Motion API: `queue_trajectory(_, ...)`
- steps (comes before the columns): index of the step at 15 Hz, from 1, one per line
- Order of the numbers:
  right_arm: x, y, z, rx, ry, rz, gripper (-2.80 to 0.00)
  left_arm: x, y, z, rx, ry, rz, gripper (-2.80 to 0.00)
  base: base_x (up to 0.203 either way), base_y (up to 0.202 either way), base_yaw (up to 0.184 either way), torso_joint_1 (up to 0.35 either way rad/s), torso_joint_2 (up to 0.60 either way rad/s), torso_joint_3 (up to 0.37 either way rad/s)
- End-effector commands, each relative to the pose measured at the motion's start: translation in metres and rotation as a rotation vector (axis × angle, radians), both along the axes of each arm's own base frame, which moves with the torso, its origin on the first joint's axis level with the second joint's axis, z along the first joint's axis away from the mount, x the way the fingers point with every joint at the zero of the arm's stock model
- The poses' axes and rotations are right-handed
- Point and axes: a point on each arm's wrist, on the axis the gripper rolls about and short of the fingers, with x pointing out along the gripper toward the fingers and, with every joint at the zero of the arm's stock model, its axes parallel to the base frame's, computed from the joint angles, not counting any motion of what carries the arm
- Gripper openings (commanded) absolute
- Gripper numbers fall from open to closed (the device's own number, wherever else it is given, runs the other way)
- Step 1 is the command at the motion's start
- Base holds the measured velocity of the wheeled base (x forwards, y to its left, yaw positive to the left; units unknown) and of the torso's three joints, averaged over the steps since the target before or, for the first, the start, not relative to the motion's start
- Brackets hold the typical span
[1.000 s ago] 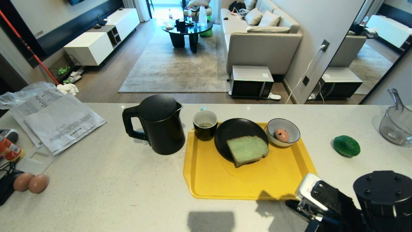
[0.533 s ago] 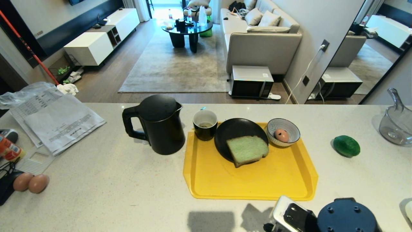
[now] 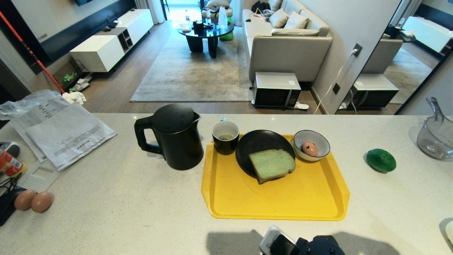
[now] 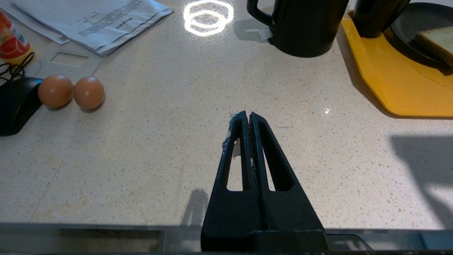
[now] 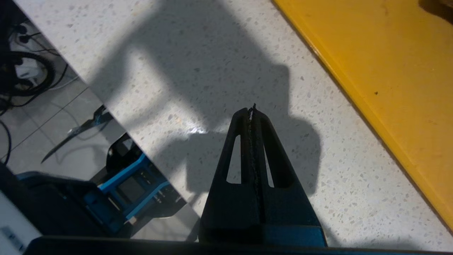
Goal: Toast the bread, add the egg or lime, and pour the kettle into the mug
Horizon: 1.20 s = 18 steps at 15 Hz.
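Note:
The pale green bread (image 3: 272,165) lies on a black plate (image 3: 254,143) on the yellow tray (image 3: 283,202). The egg (image 3: 310,148) rests in a striped bowl (image 3: 320,140) on the tray's far right. The lime (image 3: 381,160) lies on the counter right of the tray. The black kettle (image 3: 175,136) stands left of the tray, with the mug (image 3: 225,137) beside it. My right gripper (image 5: 252,109) is shut and empty over the counter's near edge, beside the tray (image 5: 382,71); its arm (image 3: 304,246) shows at the bottom. My left gripper (image 4: 249,115) is shut and empty, parked over bare counter.
Papers (image 3: 60,132) and a plastic bag lie at the far left, with two brown eggs (image 3: 33,200) near the front left. A clear glass jug (image 3: 435,136) stands at the far right. The counter's near edge (image 5: 141,141) drops to the floor.
My right arm has drawn back from the tray's front right corner, moving left and down toward the counter's near edge. Nothing on the counter has moved.

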Motion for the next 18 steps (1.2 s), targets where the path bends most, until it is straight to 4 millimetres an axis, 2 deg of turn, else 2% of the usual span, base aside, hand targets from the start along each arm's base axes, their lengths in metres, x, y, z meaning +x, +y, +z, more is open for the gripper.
queue_trajectory(1,0.007,0.012,-0.01,-0.022,-0.002,-0.027,-2.8,0.001,0.0,-0.004,0.0,0.011,0.001,-2.8,0.0,0.0,0.0,0.0,0.0,0.0)
queue_trajectory(4,0.015,0.021,-0.015,-0.037,-0.017,-0.06,-2.8,0.001,0.0,-0.004,0.0,0.011,0.001,-2.8,0.0,0.0,0.0,0.0,0.0,0.0)
queue_trajectory(9,0.034,0.024,-0.023,-0.067,-0.047,-0.154,-2.8,0.001,0.0,-0.004,0.0,0.011,0.001,-2.8,0.0,0.0,0.0,0.0,0.0,0.0)
queue_trajectory(18,0.062,0.017,-0.032,-0.084,-0.04,-0.242,-2.8,0.001,0.0,-0.004,0.0,0.011,0.001,-2.8,0.0,0.0,0.0,0.0,0.0,0.0)
